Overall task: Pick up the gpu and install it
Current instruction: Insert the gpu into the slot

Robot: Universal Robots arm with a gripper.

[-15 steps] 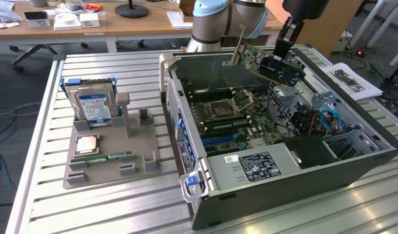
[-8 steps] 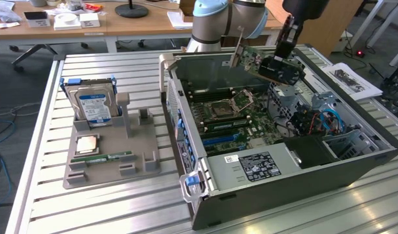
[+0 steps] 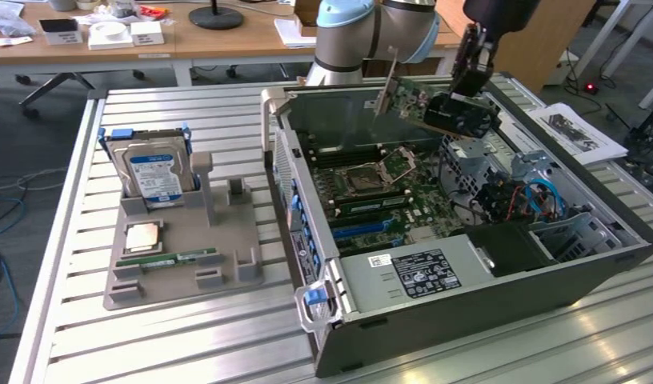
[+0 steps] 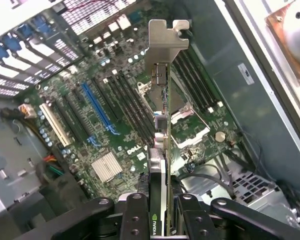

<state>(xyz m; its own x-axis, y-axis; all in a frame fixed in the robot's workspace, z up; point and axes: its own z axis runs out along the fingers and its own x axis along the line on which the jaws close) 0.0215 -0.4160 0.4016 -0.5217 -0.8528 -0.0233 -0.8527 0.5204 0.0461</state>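
The gpu (image 3: 428, 104), a green board with a black face and a silver end bracket, hangs in the air above the open computer case (image 3: 454, 320). My gripper (image 3: 467, 90) is shut on its black end. In the wrist view the gpu (image 4: 162, 115) runs edge-on away from my fingers (image 4: 190, 220), its silver bracket at the far end. Beneath it lies the motherboard (image 4: 115, 145) with a blue slot (image 4: 97, 107) and several black slots. The card is well above the board, touching nothing else.
A grey holder tray (image 3: 182, 264) lies at the exterior view's left, with a hard drive (image 3: 150, 172) standing in it and a RAM stick (image 3: 172, 260) lying flat. The case's power supply (image 3: 418, 272) and cables (image 3: 518, 200) fill its near side. A wooden desk (image 3: 145, 44) stands behind.
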